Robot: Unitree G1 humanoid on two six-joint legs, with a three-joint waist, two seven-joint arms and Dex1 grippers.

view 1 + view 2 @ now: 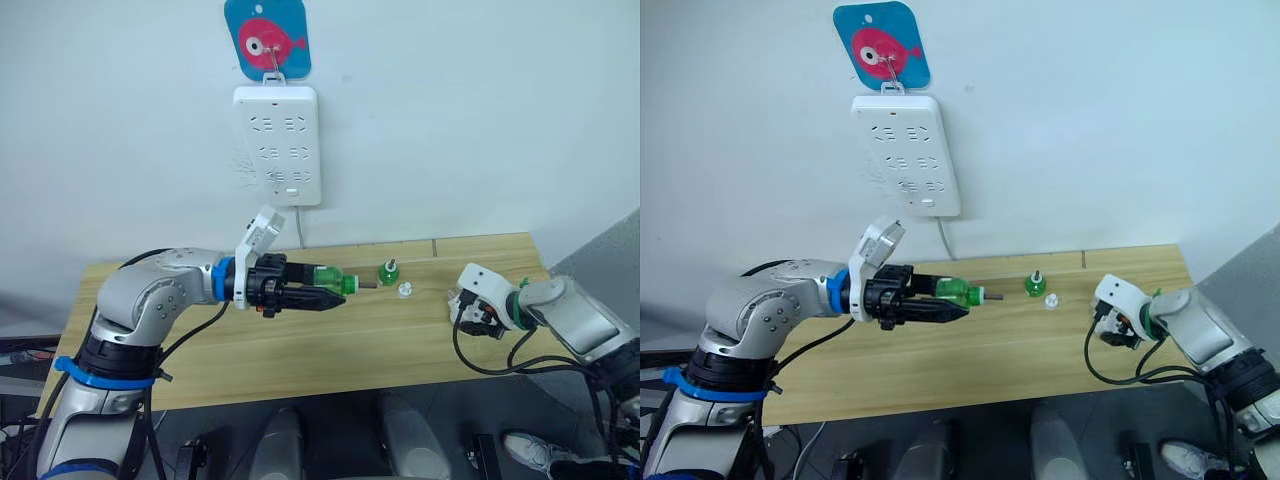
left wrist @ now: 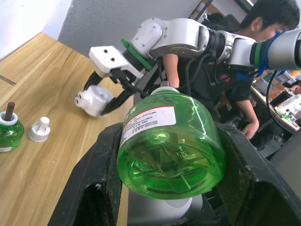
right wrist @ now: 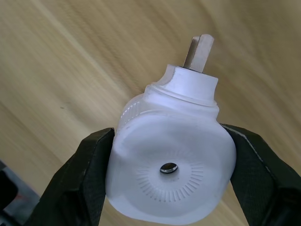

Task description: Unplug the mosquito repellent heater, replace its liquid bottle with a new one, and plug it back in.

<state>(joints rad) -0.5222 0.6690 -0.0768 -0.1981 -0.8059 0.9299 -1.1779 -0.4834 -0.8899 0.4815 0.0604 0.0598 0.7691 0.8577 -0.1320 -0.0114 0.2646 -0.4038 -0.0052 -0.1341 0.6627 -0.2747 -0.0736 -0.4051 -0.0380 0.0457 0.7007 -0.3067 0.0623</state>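
1. Your right gripper (image 3: 167, 188) is clamped on the small white plastic mosquito repellent heater (image 3: 171, 165), one black finger on each flat side. Its metal prongs (image 3: 198, 52) stick out the far end, and the round hole in its face looks back at the wrist camera. In the head view it hangs just above the light wooden table (image 1: 330, 350) at about 4 o'clock.

2. Your left gripper (image 1: 305, 297) is closed around a green translucent liquid bottle (image 2: 171, 146), with its wick end aimed across at the heater. It sits near the centre of the head view.

3. A second small green bottle with a dark wick (image 1: 388, 271) stands at about 4 o'clock from centre, with a small white cap (image 1: 404, 290) just beside it.

4. The white multi-socket power strip (image 1: 277, 143) hangs on the wall at 12 o'clock, its sockets empty.

5. Judge the heater as light, rigid and smooth-shelled, so likely to slip. Grip the side walls, never the prongs.

6. The bottle looks like thin plastic. Squeeze its body moderately and spare the wick.
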